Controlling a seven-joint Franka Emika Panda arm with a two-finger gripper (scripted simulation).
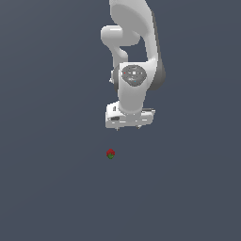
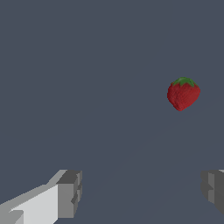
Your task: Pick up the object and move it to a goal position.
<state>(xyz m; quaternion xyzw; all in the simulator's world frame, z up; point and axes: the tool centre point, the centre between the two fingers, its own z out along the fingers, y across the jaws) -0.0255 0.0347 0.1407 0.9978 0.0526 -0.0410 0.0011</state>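
Seen from the exterior view, the white arm [image 1: 134, 56] hangs with its gripper [image 1: 128, 126] apart from the tiny red object [image 1: 110, 153], which lies on the grey floor [image 1: 47, 188]. Through the wrist view, the fingers [image 2: 69, 194] stand wide and empty, the strawberry-like object beyond them.

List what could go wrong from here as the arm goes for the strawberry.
1. The strawberry lies off to one side of the open gripper, not between its fingers; a straight descent would likely miss.
2. It is tiny beside the gripper and rounded, so a finger landing on it might nudge it away or squeeze it out as they close.
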